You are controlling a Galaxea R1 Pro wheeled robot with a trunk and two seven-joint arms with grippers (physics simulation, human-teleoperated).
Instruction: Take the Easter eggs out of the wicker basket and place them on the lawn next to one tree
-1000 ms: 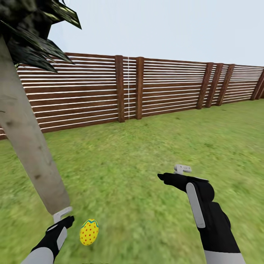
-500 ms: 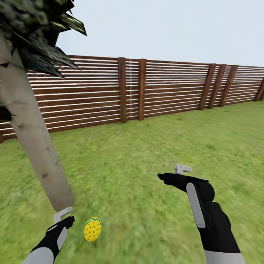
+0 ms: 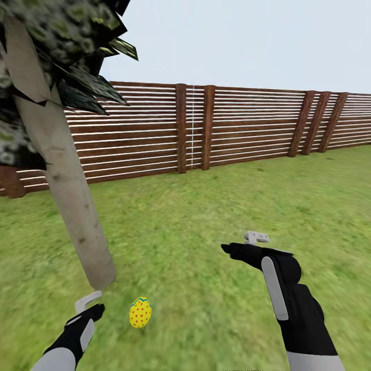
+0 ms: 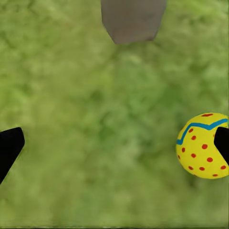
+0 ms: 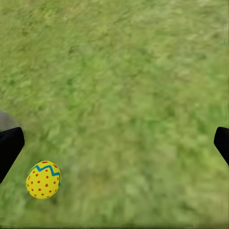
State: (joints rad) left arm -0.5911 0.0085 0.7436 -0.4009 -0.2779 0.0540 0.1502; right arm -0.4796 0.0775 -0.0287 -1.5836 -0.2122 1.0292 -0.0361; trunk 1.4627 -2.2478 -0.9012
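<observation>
Your yellow egg with red dots lies on the green grass lawn near the pale tree trunk; your left gripper and right gripper both hang wide apart, holding nothing.

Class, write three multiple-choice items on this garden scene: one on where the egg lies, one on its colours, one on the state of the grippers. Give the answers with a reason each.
1. Where is the Easter egg?
A. in a basket
B. on the lawn by the tree
C. on the fence

2. What marks the yellow egg?
A. green stripes
B. black stars
C. red dots, blue zigzag

3. How is the left gripper?
A. open, holding nothing
B. shut on the egg
C. clamped on the trunk

Answers: B, it lies on grass near the trunk's base; C, the left wrist view shows it; A, its fingers stand apart over grass. The right gripper is open too.
</observation>
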